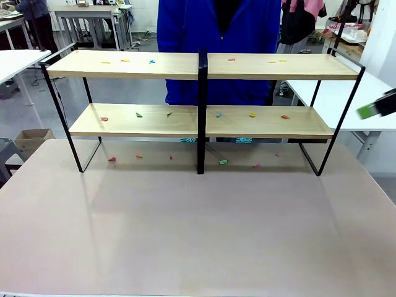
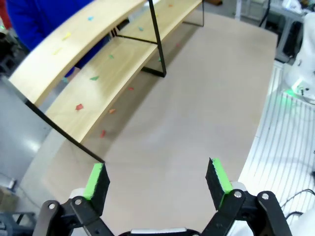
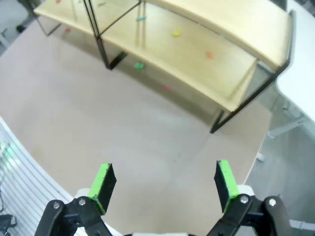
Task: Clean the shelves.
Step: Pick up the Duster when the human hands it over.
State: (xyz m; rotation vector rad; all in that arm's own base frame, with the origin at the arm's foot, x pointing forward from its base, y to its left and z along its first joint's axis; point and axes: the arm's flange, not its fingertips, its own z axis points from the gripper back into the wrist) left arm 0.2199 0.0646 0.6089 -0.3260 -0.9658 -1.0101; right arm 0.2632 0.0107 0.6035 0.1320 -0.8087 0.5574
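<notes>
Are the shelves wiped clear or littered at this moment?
Littered: small coloured scraps dot both boards of the shelves and the tabletop beneath them.

Across the table from me the shelves [image 1: 185, 65] stand upright and square on the far half of the beige tabletop [image 1: 198, 229], spanning most of its width. They are a wide two-tier rack of two long light-wood boards in a thin black metal frame, with a black centre post [image 1: 202, 111] splitting each tier into a left and a right bay. Small coloured scraps [image 1: 252, 114] in red, yellow, green and blue lie scattered along the upper board [image 1: 309, 67] and the lower board [image 1: 124, 124], with a few more on the tabletop beneath the rack.
</notes>
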